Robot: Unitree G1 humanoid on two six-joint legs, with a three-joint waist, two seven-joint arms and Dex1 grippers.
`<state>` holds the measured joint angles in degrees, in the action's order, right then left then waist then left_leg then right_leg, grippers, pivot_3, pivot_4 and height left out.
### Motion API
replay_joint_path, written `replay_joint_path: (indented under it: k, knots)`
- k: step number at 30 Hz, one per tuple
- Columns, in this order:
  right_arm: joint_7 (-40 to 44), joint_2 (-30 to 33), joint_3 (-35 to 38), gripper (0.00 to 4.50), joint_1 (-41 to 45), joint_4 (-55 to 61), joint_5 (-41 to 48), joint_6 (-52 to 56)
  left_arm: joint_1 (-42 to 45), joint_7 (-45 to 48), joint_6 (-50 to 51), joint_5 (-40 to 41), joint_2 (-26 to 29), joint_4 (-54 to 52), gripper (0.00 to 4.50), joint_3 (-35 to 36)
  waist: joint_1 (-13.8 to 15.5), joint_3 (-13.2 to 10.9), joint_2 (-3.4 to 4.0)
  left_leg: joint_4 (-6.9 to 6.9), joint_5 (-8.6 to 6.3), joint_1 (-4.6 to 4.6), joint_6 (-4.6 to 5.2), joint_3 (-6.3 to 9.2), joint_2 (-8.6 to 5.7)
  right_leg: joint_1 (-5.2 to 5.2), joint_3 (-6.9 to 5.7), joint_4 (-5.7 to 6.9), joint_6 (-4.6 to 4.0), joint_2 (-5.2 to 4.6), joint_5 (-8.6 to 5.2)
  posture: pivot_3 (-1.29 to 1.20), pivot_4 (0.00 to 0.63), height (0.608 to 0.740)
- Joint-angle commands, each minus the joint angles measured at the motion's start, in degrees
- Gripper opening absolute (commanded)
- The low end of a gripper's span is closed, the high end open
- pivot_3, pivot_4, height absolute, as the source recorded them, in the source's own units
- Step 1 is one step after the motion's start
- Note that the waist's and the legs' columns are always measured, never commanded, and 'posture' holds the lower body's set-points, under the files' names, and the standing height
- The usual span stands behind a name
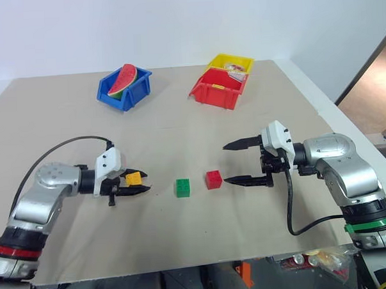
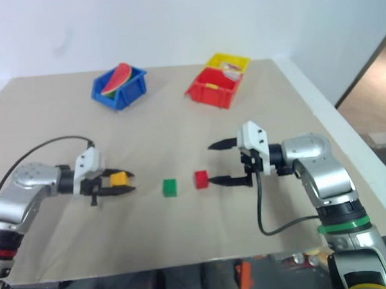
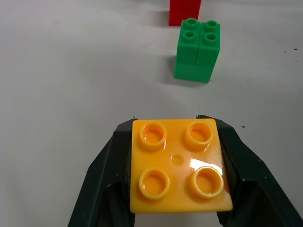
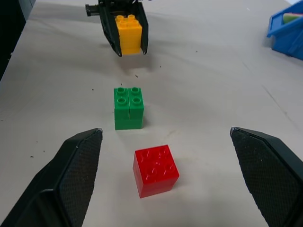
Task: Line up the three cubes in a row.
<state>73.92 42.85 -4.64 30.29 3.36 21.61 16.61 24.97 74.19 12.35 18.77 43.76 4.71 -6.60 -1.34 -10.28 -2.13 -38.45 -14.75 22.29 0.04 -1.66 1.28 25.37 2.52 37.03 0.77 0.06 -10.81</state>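
Yellow cube (image 3: 179,165) clamped in left pincer (image 1: 132,185); green and red cubes beyond

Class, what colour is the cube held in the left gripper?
Yellow-orange. The cube shows best in the left wrist view, clamped in the left gripper.

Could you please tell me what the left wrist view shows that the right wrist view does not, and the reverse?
Left wrist view alone: the yellow-orange cube's four studs from close up. Right wrist view alone: the blue bin's corner, the whole red cube and the right gripper with jaws wide apart. Both: the green cube and the left gripper clamping the yellow-orange cube.
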Motion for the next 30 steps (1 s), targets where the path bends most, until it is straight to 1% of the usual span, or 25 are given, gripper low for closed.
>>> replay_joint_path:
  k: [1, 9, 18, 21, 30]
  knots:
    - [-0.85, 1.22, 1.81, 4.5, -0.35, 2.45, 0.2, -0.18, 1.96, 1.9, -1.84, -0.44, -1.19, 1.03, 1.4, -0.98, -0.01, 0.0, 0.0, -0.01, 0.0, 0.02, 0.0, 0.01, 0.01, 0.01, -0.01, 0.0, 0.0, 0.0, 0.0, 0.0, 0.15, 0.74]
    - [-2.14, 2.6, 2.67, 4.5, -2.74, 4.48, 0.74, 0.14, 1.13, 2.28, -2.13, -1.05, -2.98, -0.14, 1.4, -2.07, -0.01, 0.0, 0.0, -0.02, 0.0, 0.02, 0.0, 0.04, 0.01, 0.01, -0.02, 0.01, 0.01, 0.01, 0.01, 0.0, 0.15, 0.74]
    - [-3.11, 2.8, 2.83, 4.5, -3.45, 5.15, 1.09, 0.75, 1.08, 1.79, -4.08, -2.98, -5.02, 1.35, 1.4, -2.91, 0.0, 0.0, 0.0, -0.03, 0.0, 0.01, 0.0, 0.03, 0.01, 0.0, 0.0, 0.01, 0.02, 0.02, 0.02, 0.0, 0.15, 0.74]
    - [-3.32, 2.84, 2.82, 4.5, -3.66, 5.36, 1.09, 0.98, 0.47, 2.21, -5.6, -4.18, -5.13, 1.85, 1.4, -3.59, -0.01, 0.0, 0.0, -0.03, 0.0, 0.01, 0.0, 0.03, 0.01, 0.0, 0.0, 0.01, 0.02, 0.02, 0.02, 0.0, 0.15, 0.74]
    - [-3.74, 2.84, 2.91, 4.5, -4.29, 5.5, 1.09, 1.15, -0.17, 1.85, -4.65, -4.5, -5.02, 1.89, 1.4, -3.58, -0.01, 0.0, 0.0, -0.03, 0.0, 0.0, 0.0, 0.03, 0.01, 0.0, 0.0, 0.02, 0.03, 0.02, 0.02, 0.0, 0.15, 0.74]
